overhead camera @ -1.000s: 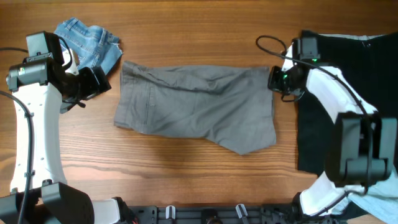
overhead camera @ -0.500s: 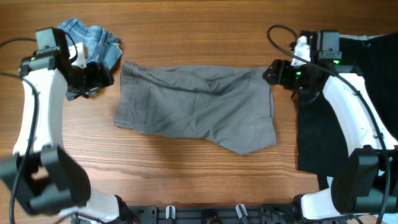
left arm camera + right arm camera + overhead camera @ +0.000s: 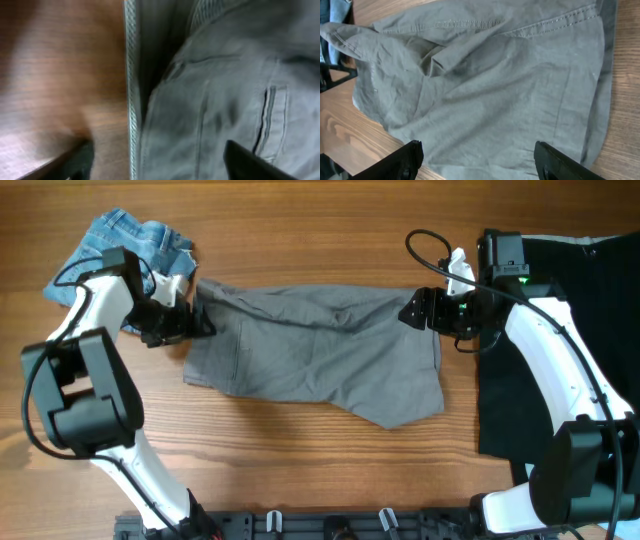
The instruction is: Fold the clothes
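The grey shorts point(image 3: 310, 355) lie spread flat across the middle of the wooden surface point(image 3: 320, 470), their long side running from left to right. Some wrinkles gather near the far edge of the cloth.

The left gripper point(image 3: 197, 320) sits at the shorts' far left corner. Its wrist view is blurred, but the fingers point(image 3: 80, 159) stand apart, one over bare wood and the other over the fabric, with the stitched edge of the shorts point(image 3: 215, 100) running between them. Whether they touch the cloth cannot be told.

The right gripper point(image 3: 412, 310) is at the shorts' far right corner. Its fingers point(image 3: 395, 162) are also spread wide and clamp nothing, and the shorts point(image 3: 485, 90) fill the view beyond them.

Crumpled blue denim shorts point(image 3: 130, 235) lie in the far left corner of the surface, just behind the left arm and close to the grey cloth. A large black garment point(image 3: 605, 280) covers the right edge, under the right arm and just beside the shorts' right side.
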You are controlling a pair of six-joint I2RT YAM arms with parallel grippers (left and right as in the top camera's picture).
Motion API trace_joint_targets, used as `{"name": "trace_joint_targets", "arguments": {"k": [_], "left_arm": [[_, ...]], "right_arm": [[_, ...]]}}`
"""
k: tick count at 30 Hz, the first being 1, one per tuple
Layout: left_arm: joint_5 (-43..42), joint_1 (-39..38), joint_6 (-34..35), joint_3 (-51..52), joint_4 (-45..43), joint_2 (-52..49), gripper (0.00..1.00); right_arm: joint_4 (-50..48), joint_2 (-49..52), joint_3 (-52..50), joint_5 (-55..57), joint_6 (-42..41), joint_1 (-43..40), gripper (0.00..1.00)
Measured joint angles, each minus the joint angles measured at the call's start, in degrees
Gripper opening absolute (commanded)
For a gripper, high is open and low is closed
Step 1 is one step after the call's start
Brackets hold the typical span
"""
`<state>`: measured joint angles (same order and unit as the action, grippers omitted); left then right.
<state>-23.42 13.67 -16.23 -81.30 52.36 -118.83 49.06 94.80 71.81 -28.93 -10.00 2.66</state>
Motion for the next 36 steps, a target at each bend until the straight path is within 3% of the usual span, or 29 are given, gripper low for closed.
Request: {"name": "trace_joint_targets", "arguments": {"k": [6, 9, 11, 14, 18, 22, 25, 29, 32, 36], "left_arm": [[-2.4, -0.5, -0.6, -0.1, 0.2, -1.3, 0.48], [-2.8, -1.8, -0.6, -0.1, 0.5, -1.6, 0.28], [-2.6, -3.1, -0.9, 0.1, 0.5, -1.9, 0.04], [-1.8, -5.0, -0.8, 0.3, 2.3, -2.3, 0.04], [1.0, -6.1, 1.0, 0.3, 6.6, -2.3, 0.04], [4.4, -5.4, 5.6, 0.3, 11.0, -2.3, 0.04], [6.7, -4.1, 8.1, 0.4, 14.9, -2.3, 0.04], [8.3, -3.2, 9.6, 0.6, 16.6, -2.3, 0.04], [8.8, -3.2, 10.1, 0.6, 16.8, -2.3, 0.22], [9.7, -3.2, 10.9, 0.6, 17.0, -2.3, 0.56]], "right_arm": [[0.7, 0.0, 0.0, 0.3, 0.3, 0.0, 0.77], [0.7, 0.0, 0.0, 0.5, 0.5, 0.0, 0.77], [0.7, 0.0, 0.0, 0.5, 0.6, 0.0, 0.76], [0.7, 0.0, 0.0, 0.5, 1.0, 0.0, 0.75], [1.1, 0.0, 0.0, 1.2, 1.4, 0.0, 0.65], [1.1, 0.0, 0.0, 1.7, 2.6, 0.6, 0.49], [1.0, 0.0, 0.0, 2.1, 3.9, 3.4, 0.25], [-1.5, 0.3, -0.2, 3.4, 4.3, 10.0, 0.15], [-4.9, 2.3, -1.1, 5.1, 2.9, 15.0, 0.13], [-8.7, 8.9, -2.2, 6.1, 1.0, 19.8, 0.08]]}}
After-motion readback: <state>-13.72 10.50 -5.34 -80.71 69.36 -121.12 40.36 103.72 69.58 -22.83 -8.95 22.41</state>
